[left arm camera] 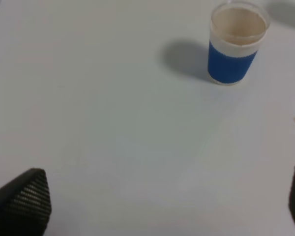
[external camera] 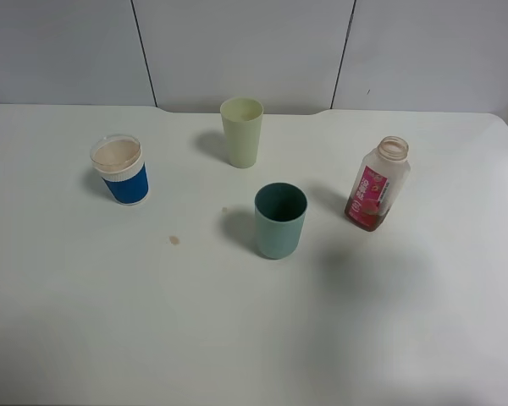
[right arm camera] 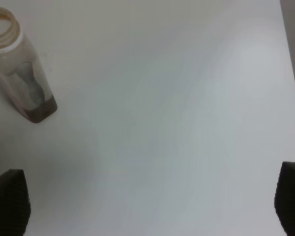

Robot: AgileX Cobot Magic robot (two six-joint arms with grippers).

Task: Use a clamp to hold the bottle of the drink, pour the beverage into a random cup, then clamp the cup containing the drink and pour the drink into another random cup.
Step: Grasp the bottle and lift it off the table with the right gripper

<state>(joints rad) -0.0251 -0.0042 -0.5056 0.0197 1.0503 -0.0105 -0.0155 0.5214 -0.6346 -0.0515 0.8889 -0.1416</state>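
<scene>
Teal cup (external camera: 280, 222), bottle (external camera: 378, 184) low on drink

Your left gripper (left arm camera: 160, 201) shows black fingers (left arm camera: 24, 199) with a woven, carbon-like grain; your right gripper (right arm camera: 150, 199) shows equally dark, blunt-tipped ones.

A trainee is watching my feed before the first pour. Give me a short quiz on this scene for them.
1. True or false: the bottle has a cap on.
2. The cup nearest the bottle is: A blue, B teal, C yellow-green.
3. How many cups stand on the table?
Key: 1 false; 2 B; 3 three.
</scene>
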